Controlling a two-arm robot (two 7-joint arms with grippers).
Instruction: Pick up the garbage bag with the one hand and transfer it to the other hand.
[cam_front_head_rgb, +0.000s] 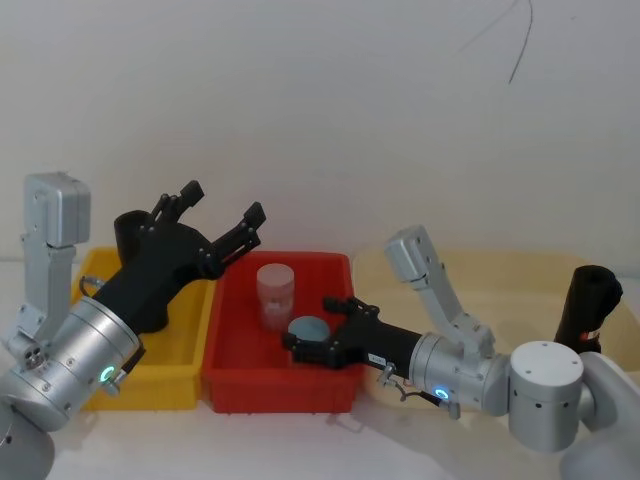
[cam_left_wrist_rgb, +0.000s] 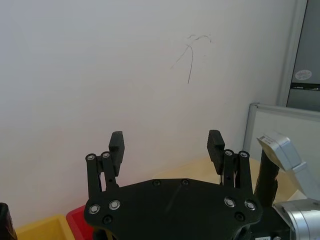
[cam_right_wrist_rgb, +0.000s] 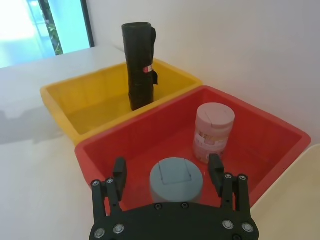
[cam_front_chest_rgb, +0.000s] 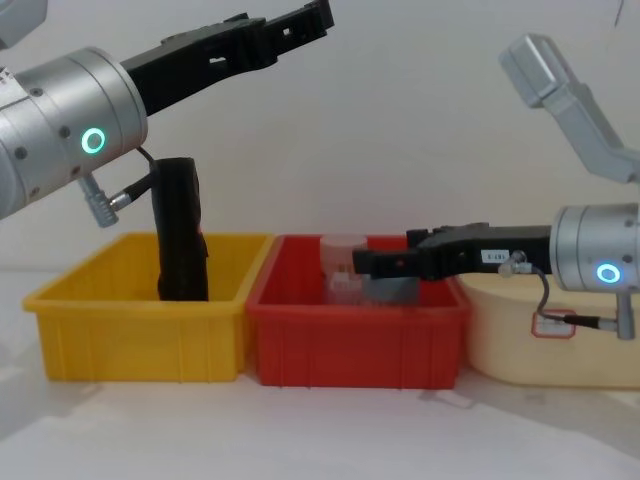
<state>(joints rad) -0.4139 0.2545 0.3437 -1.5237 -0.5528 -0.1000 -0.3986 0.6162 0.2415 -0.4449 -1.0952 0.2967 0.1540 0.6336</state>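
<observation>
The garbage bag (cam_right_wrist_rgb: 137, 65), a tall black roll with a small red-and-white label and a loose flap, stands upright in the yellow bin (cam_right_wrist_rgb: 85, 100). It also shows behind my left arm (cam_front_head_rgb: 130, 232) and from the side (cam_front_chest_rgb: 180, 240). My left gripper (cam_front_head_rgb: 222, 202) is open and empty, raised above and past the bag, pointing at the white wall (cam_left_wrist_rgb: 167, 145). My right gripper (cam_front_head_rgb: 308, 325) is open low inside the red bin (cam_front_head_rgb: 250, 385). Its fingers straddle a blue-lidded jar (cam_right_wrist_rgb: 176, 180), apart from the bag.
A pink jar (cam_right_wrist_rgb: 213, 132) stands in the red bin behind the blue-lidded one. A second black roll (cam_front_head_rgb: 588, 295) stands in the beige tray (cam_front_head_rgb: 500, 290) at the right. The bins sit side by side on a white table, with the wall close behind.
</observation>
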